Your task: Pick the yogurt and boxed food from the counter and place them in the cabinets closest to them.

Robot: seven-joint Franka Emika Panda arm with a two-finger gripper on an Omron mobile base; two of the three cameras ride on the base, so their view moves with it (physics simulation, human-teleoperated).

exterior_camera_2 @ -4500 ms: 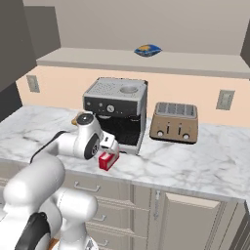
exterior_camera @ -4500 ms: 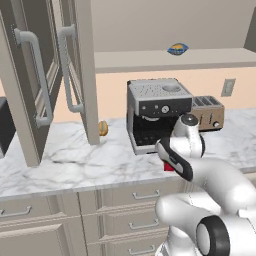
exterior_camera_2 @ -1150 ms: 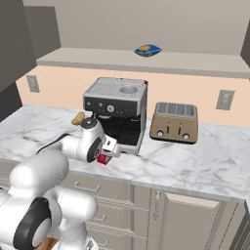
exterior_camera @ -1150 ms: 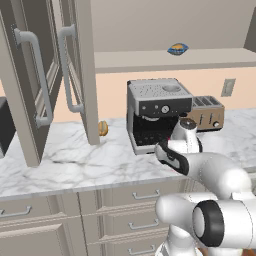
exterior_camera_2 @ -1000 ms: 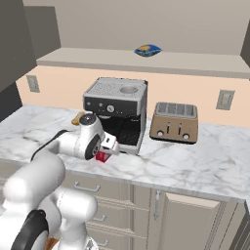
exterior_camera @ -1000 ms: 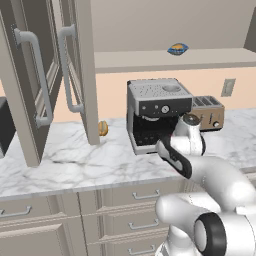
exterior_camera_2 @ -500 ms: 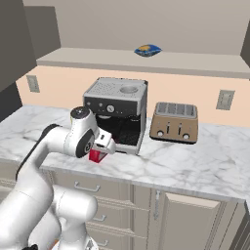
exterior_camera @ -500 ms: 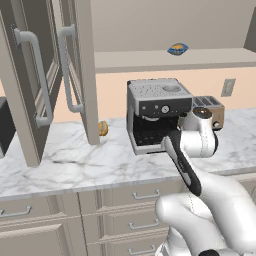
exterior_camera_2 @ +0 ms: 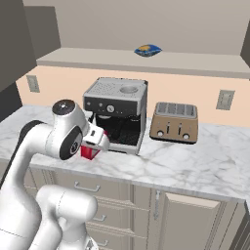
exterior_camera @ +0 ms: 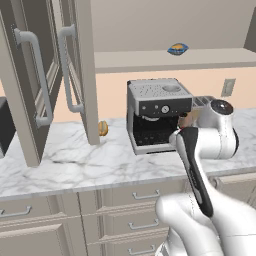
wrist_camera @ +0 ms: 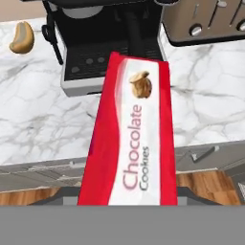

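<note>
The boxed food (wrist_camera: 129,139), a red carton printed "Chocolate Cookies", runs lengthwise up the middle of the hand view, and my gripper (wrist_camera: 127,195) is shut on its near end. In the right base view the boxed food (exterior_camera_2: 89,151) hangs just above the counter (exterior_camera_2: 195,168), under my gripper (exterior_camera_2: 96,140), in front of the coffee machine's left corner. The cabinets (exterior_camera: 47,75) stand with their doors swung open at the upper left of the left base view. The yogurt is out of view.
A steel coffee machine (exterior_camera_2: 117,114) stands right behind the held box, with a bronze toaster (exterior_camera_2: 175,122) to its right. A small tan curved item (exterior_camera: 103,128) lies by the cabinet door. A flat blue-and-yellow item (exterior_camera_2: 148,49) rests on the ledge above.
The box has come up off the counter in my gripper and shifted a little toward the robot. The arm's elbow has risen and swung.
</note>
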